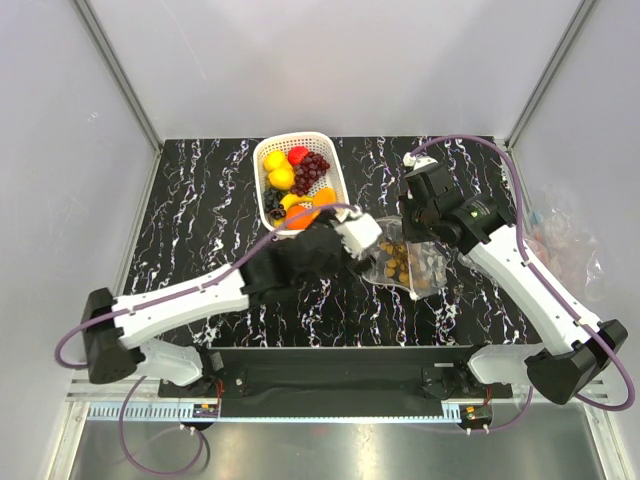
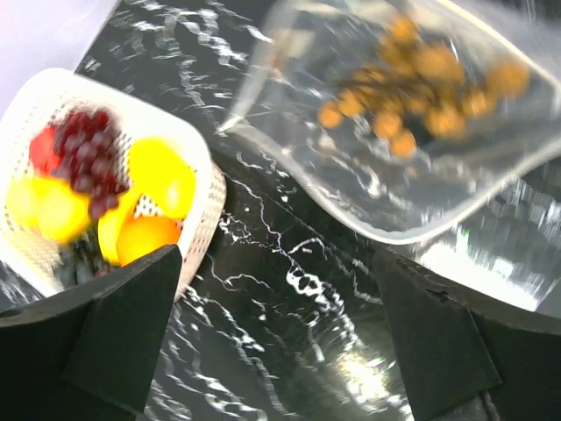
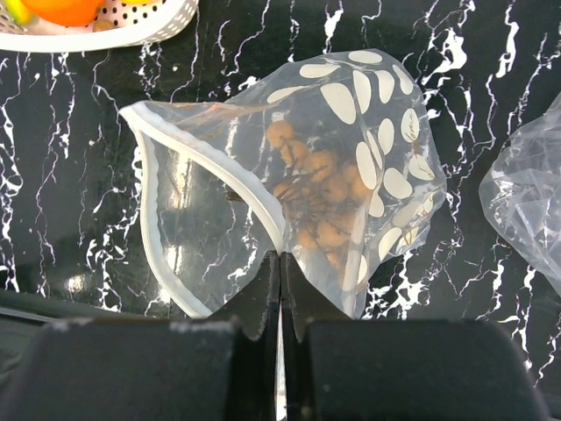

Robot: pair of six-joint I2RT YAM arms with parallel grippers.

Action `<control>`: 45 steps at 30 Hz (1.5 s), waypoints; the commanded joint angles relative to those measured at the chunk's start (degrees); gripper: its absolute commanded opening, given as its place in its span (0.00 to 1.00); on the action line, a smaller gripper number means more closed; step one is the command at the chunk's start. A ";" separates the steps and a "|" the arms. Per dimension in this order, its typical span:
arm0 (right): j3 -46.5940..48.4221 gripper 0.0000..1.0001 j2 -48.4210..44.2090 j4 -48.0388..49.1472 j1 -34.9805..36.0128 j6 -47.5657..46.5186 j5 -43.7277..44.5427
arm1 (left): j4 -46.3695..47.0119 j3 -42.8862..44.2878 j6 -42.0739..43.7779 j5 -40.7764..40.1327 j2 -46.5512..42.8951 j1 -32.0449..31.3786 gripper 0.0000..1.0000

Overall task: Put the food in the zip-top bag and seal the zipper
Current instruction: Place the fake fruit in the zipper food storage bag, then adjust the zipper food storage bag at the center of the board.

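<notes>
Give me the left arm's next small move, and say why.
Probably bring the left pincer to the bag's near left rim and close on it, to help seal the bag. That pincer is open and empty, the tan grapes lie in the zip-top bag, and the right pincer pinches the bag's rim, holding its mouth open.

White lattice-sided plastic basket [image 1: 296, 136] stands upright on the black white-veined marble-patterned table [image 1: 200, 230], at the far side, left of centre. Crumpled clear plastic sheet [image 3: 526, 193] lies on the marble surface at the right side. White enclosure walls [image 1: 330, 60] surround the table; aluminium posts [image 1: 118, 70] run at the far corners.
</notes>
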 commanded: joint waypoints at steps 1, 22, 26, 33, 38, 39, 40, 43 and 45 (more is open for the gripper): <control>0.73 0.00 -1.38 1.46 -0.27 1.09 2.16 | 7.19 -2.19 -17.80 -4.25 -4.63 3.51 0.99; 0.38 0.00 -0.50 2.16 -0.27 2.14 2.34 | 8.32 -3.69 -54.07 13.50 4.59 9.24 0.82; 0.47 0.00 -0.85 2.16 -0.27 2.14 2.42 | 8.14 -3.60 -55.83 14.11 6.96 9.16 0.71; -0.32 0.00 -1.03 2.42 -0.27 2.58 3.39 | 13.32 -9.40 -58.55 14.21 7.50 8.28 0.55; -1.12 0.00 -1.55 3.74 -0.27 3.02 4.18 | 13.42 -6.96 -56.63 15.96 8.72 8.28 0.00; -1.20 0.00 -1.64 4.01 -0.27 3.11 4.44 | 12.28 -4.33 -55.93 15.96 8.82 8.28 0.00; -1.38 0.00 -1.82 4.01 -0.27 3.02 4.80 | 10.01 -2.74 -54.53 15.96 8.73 8.28 0.00; -1.82 0.00 -1.64 4.01 -0.27 2.85 6.55 | 5.34 2.97 -51.89 15.44 8.03 8.28 0.00; -2.52 0.00 -1.82 4.01 -0.27 2.84 8.39 | 1.84 5.79 -50.65 14.82 7.32 8.71 0.00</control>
